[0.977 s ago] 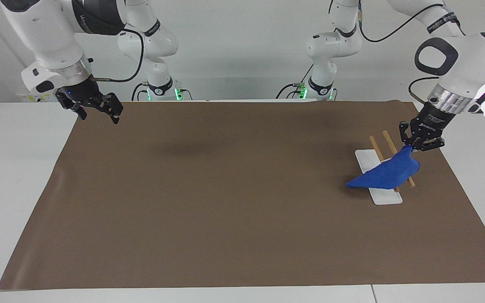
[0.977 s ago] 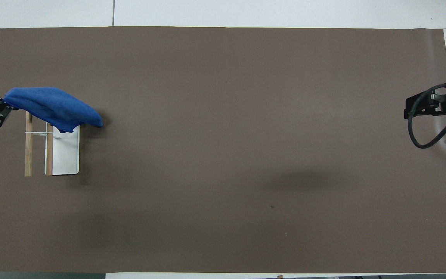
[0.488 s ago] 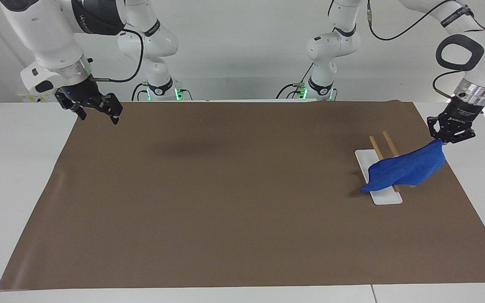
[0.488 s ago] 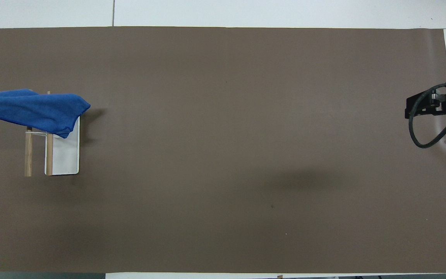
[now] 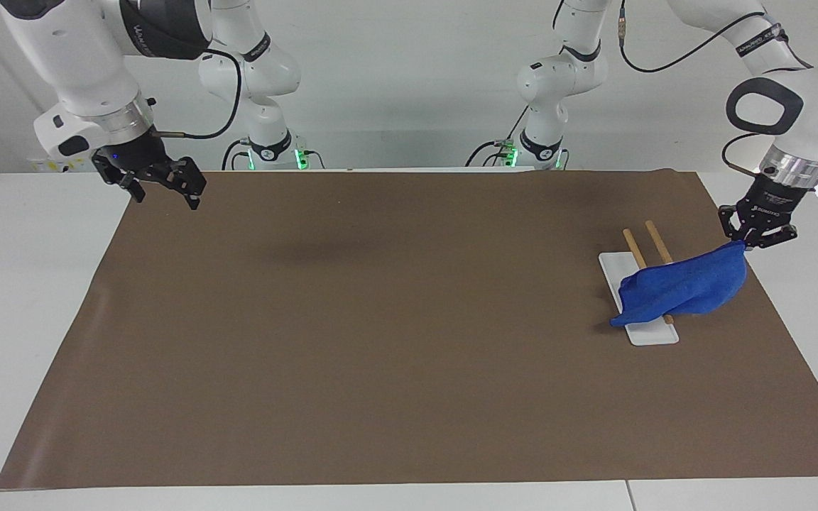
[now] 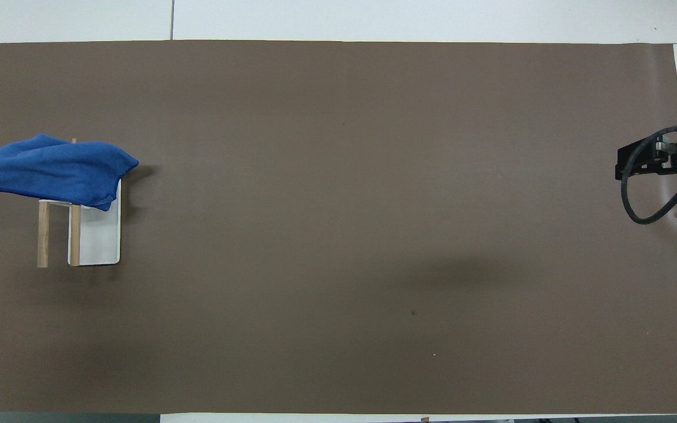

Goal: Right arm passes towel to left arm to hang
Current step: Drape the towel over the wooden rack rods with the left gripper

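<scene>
While towel (image 5: 686,289) drapes over wooden rack (image 5: 647,266) at left arm's end, left gripper (image 5: 753,241) pinches its corner; right gripper (image 5: 160,186) hangs spread over mat (image 5: 380,341) corner. From overhead: towel (image 6: 50,171) covers rack (image 6: 74,235); right gripper (image 6: 650,161) at mat (image 6: 338,235) edge.

White table (image 5: 18,298) w/ a brown mat (image 5: 380,341) spread over most of its top. On the mat, toward the left arm's end: a white base plate (image 5: 647,333) carrying two wooden rails (image 6: 43,235); a blue towel (image 5: 686,289) drapes across the rails.
</scene>
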{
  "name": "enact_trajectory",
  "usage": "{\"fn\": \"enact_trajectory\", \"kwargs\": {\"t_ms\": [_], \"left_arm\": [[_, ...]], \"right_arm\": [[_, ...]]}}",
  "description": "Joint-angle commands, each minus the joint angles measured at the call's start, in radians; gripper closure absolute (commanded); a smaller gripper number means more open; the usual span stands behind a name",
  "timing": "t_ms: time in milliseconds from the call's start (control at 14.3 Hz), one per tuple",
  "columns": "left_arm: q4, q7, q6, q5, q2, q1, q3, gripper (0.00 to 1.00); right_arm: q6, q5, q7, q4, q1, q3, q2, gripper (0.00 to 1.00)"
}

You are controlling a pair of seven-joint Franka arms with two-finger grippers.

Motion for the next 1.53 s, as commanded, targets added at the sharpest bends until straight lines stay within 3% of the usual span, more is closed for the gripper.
{"fn": "enact_trajectory", "kwargs": {"t_ms": [0,419,488,558,977,1186,1465], "left_arm": [[-0.086,0.046,0.058,0.017,-0.032,0.014,-0.008,1.0],[-0.139,0.121,0.07,0.017,-0.056,0.049,-0.008,1.0],[-0.134,0.129,0.069,0.017,-0.055,0.049,-0.008,0.27],[-0.125,0.159,0.065,0.017,-0.052,0.046,-0.008,0.0],[-0.012,0.328,0.0,0.017,-0.044,0.039,-0.007,0.0],[0.079,0.588,-0.03,0.017,-0.026,0.027,-0.011,0.0],[0.162,0.97,-0.017,0.017,0.022,-0.064,-0.01,0.0]], "right_arm": [[0.015,0.003,0.015,-0.026,-0.009,0.002,-0.02,0.0],[0.017,0.005,0.015,-0.028,-0.01,0.002,-0.02,0.0],[0.017,0.003,0.015,-0.028,-0.01,0.002,-0.02,0.0],[0.017,0.005,0.015,-0.028,-0.01,0.002,-0.02,0.0],[0.02,0.003,0.018,-0.026,-0.004,0.002,-0.02,0.0],[0.021,0.003,0.017,-0.026,-0.003,0.002,-0.02,0.0],[0.021,0.003,0.015,-0.025,-0.004,0.002,-0.02,0.0]]}}
